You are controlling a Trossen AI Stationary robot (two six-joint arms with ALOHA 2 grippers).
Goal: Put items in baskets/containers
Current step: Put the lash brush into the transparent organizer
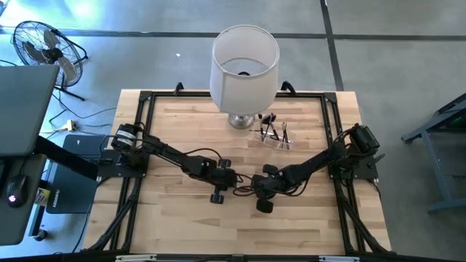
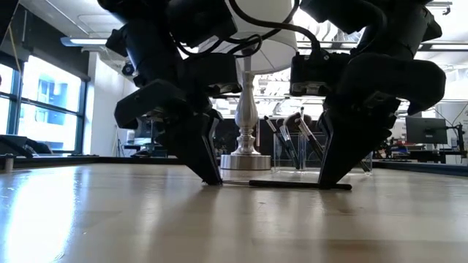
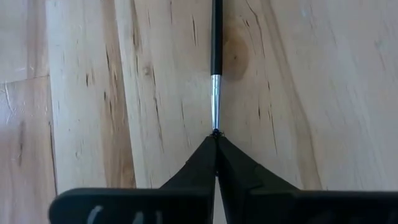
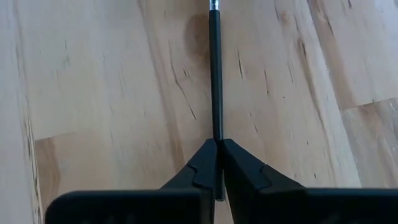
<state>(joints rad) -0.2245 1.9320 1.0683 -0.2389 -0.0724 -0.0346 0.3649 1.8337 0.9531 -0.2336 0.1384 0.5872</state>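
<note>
From where I stand, nothing here can be read. The only marks are a few pale strokes on the dark body of the left gripper point(image 3: 216, 140), seen in its own wrist view just behind the fingers, and they are cut off at the edge. No label shows on the table point(image 1: 182, 225) near that gripper either.

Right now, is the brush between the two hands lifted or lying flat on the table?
Lying flat. The brush rests on the table, left hand and right hand shut on its ends.
</note>
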